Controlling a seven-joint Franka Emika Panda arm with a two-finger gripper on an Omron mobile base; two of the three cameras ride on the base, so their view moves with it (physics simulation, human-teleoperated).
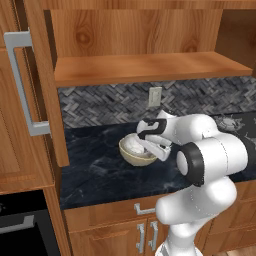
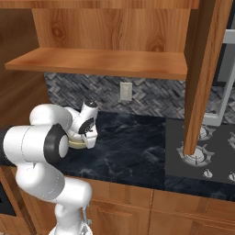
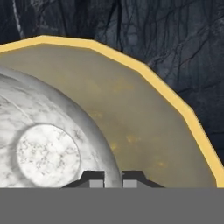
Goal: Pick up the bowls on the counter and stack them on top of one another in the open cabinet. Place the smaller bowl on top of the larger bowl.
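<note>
The smaller bowl [image 3: 43, 144], round and whitish-grey with a marbled skin and a flat pale disc at its centre, sits inside the larger bowl [image 3: 144, 118]. That larger bowl is wide and round, with a bright yellow faceted rim and a dull olive-tan, faintly speckled inner wall. The pair rests on the surface [image 1: 95, 165], a black slab with thin pale veins, just below the wall outlet [image 1: 155, 96]. Above the nested bowls, the open cabinet [image 1: 150, 67] shows a flat, bare shelf of warm wood grain, its door [image 1: 40, 80] carrying a long grey bar handle. The gripper [image 3: 113, 177] hangs over the bowls, at the small bowl's rim. Its fingers [image 3: 94, 178] stand nearly together; they seem to pinch that rim, though contact is hard to confirm.
</note>
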